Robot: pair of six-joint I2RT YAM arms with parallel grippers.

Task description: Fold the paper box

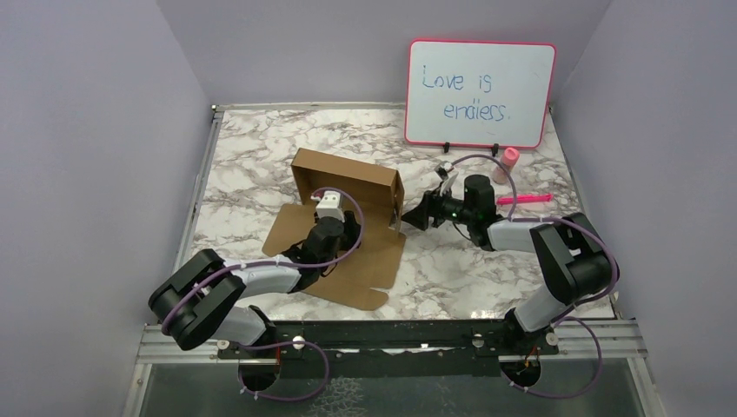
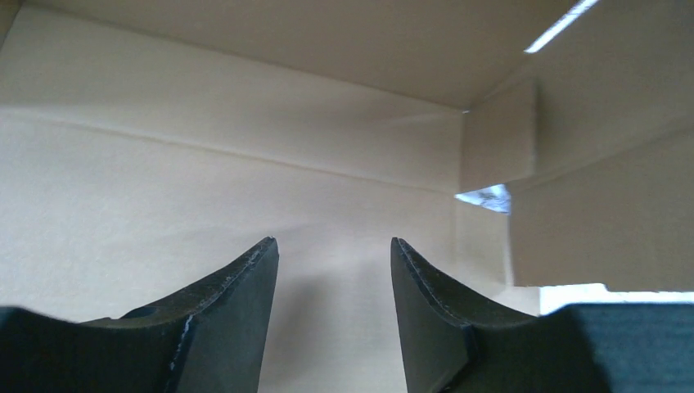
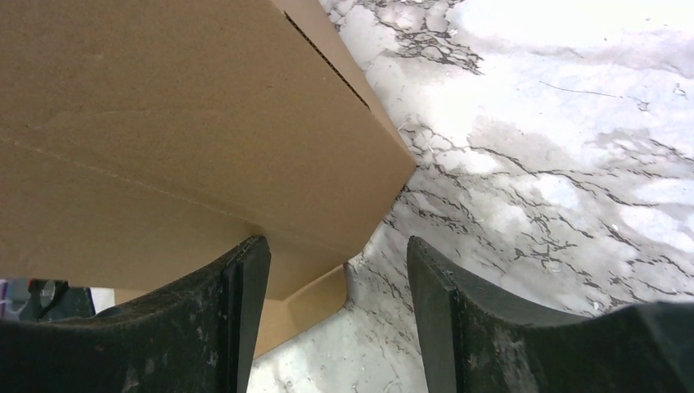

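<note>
Half-folded box (image 1: pixel 348 174) at the centre of the top view.
It is judged light, stiff and easily creased; a wall edge is best gripped. The left gripper (image 2: pixel 331 246) is reached inside it, jaws apart, nothing clamped; the right gripper (image 3: pixel 337 246) is aimed at its right corner, jaws apart.

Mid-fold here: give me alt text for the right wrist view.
A brown cardboard box fills the upper left, its lower corner just ahead of the right gripper, whose two black fingers stand apart with nothing between them. The marble table covers the right side.
</note>
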